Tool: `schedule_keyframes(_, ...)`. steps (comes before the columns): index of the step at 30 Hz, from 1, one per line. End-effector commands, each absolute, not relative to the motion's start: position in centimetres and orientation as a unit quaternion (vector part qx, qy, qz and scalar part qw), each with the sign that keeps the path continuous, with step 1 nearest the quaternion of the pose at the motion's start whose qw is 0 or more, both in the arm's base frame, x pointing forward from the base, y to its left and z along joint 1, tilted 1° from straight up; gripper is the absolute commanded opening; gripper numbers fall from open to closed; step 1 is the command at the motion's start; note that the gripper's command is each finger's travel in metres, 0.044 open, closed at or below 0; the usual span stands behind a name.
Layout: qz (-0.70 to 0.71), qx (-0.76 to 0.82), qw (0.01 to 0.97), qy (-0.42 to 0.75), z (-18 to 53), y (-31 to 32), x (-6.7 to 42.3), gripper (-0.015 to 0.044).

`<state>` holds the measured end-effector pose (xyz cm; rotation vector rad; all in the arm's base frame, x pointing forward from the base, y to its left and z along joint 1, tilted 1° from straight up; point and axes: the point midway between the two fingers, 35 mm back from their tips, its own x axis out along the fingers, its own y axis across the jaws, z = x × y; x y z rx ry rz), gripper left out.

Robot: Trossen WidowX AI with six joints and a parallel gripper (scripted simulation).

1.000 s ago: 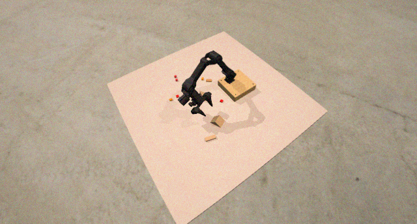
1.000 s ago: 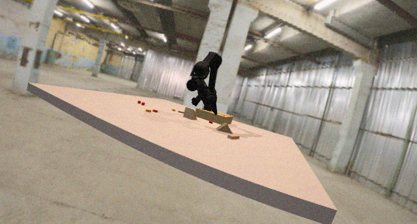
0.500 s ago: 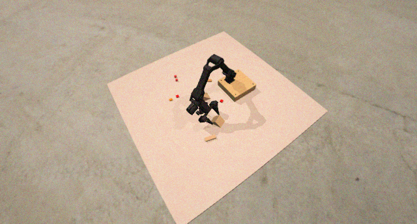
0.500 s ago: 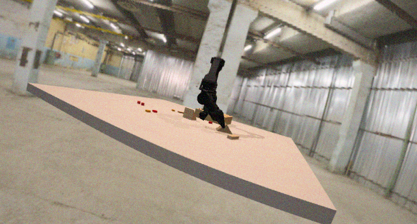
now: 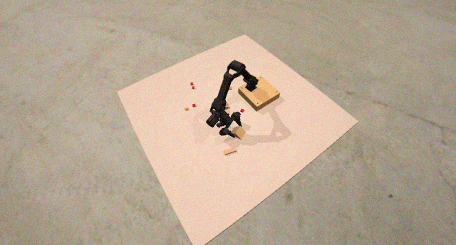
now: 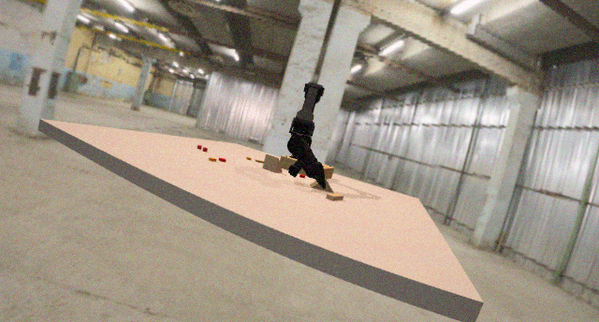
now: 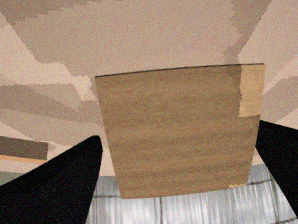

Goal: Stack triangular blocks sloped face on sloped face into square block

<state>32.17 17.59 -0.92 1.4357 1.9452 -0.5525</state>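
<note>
Triangular block [image 7: 176, 129] fills the middle of our wrist view, its broad wooden face toward us and a paler strip along its right edge; it lies on the pink table [image 5: 285, 159], just in front of our gripper [image 5: 231, 125]. From above we see the same block at [image 5: 239, 132], set between our two dark fingers, which stand wide apart on either side of it and do not visibly touch it. We hold nothing yet. A second wooden piece, likely the other block [image 5: 225, 105], peeks out from behind our forearm, nearer the wooden base plate [image 5: 272, 93]; how it lies we cannot tell. A flat wooden slab [image 5: 230, 151] rests just beyond the near block, and small red and orange cubes [image 5: 194, 105] lie scattered well off to the side.

We judge that we are at the reach-and-straddle step, with the grasp not yet made. Next we need to settle the fingers squarely over two opposite faces, close on the block without pushing it along the table, and lift it free of the slab.
</note>
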Motion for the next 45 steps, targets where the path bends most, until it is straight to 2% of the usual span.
schedule_keyframes(1,-0.211,0.548,0.325,0.742,-0.9,17.6,32.2,0.0361)
schedule_keyframes(3,-0.211,0.548,0.325,0.742,-0.9,17.6,32.2,0.0309)
schedule_keyframes(11,-0.211,0.548,0.325,0.742,-0.9,17.6,32.2,0.0255)
schedule_keyframes(21,-0.211,0.548,0.325,0.742,1.6,17.6,32.4,0.0000)
schedule_keyframes(36,-0.211,0.548,0.325,0.742,8.8,17.5,31.9,0.0000)
schedule_keyframes(45,-0.209,0.542,0.334,0.743,8.7,17.6,31.8,0.0000)
